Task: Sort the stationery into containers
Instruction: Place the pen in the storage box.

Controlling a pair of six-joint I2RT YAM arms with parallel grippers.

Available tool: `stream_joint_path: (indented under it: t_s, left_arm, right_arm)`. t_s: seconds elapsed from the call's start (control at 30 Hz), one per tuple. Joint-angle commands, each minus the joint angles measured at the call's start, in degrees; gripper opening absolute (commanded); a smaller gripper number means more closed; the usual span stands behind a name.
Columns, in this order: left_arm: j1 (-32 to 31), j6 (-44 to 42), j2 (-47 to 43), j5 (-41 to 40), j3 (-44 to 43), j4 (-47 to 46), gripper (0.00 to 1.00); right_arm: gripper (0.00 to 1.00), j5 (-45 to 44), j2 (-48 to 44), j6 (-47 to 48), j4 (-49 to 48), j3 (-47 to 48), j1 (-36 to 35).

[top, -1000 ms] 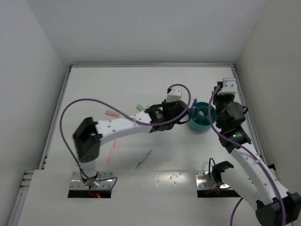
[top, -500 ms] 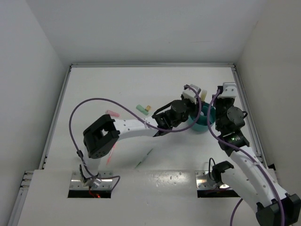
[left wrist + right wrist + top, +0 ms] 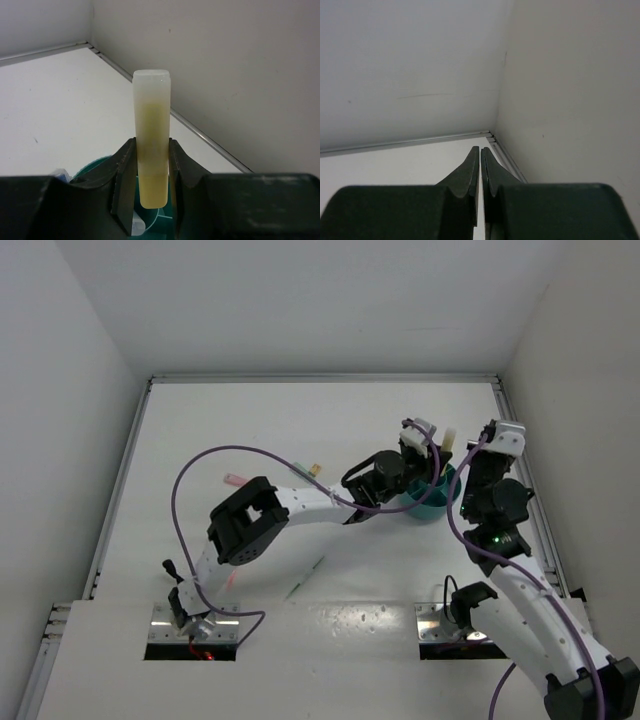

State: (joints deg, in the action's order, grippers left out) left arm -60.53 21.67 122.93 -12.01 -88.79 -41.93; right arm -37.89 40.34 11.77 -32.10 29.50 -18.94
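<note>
My left gripper (image 3: 436, 447) is shut on a stubby yellow marker (image 3: 449, 438) and holds it upright just above the round teal cup (image 3: 428, 506) at the right. In the left wrist view the marker (image 3: 151, 125) stands between the fingers, its lower end over the cup's dividers (image 3: 162, 212). A pale blue item (image 3: 61, 174) shows at the cup's left. My right gripper (image 3: 497, 440) is shut and empty, beside the cup, pointing at the back right corner (image 3: 480, 150). A pink marker (image 3: 232, 480), a small yellow eraser (image 3: 314, 470) and a thin green pen (image 3: 305, 578) lie on the table.
The left arm stretches across the table middle and hides part of it. The right wall and its metal rail (image 3: 520, 470) run close behind the cup and the right gripper. A trace of a pink pen (image 3: 229, 580) shows below the left elbow.
My left arm has swung right and forward, carrying the yellow marker from left of the cup to above it. My right gripper has drawn back to the right, away from the cup.
</note>
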Motion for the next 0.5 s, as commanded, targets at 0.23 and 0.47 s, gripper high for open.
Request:
stream_joint_path:
  t_s: [0.23, 0.47]
  left_arm:
    - [2.0, 6.36, 4.41, 1.29, -2.17, -6.24, 0.0]
    - [2.52, 6.37, 6.18, 1.29, -2.7, -5.09, 0.0]
  right_arm:
    - [0.03, -3.07, -1.05, 0.97, -6.22, -0.84, -0.13]
    - [0.03, -3.07, -1.05, 1.5, -6.22, -0.84, -0.13]
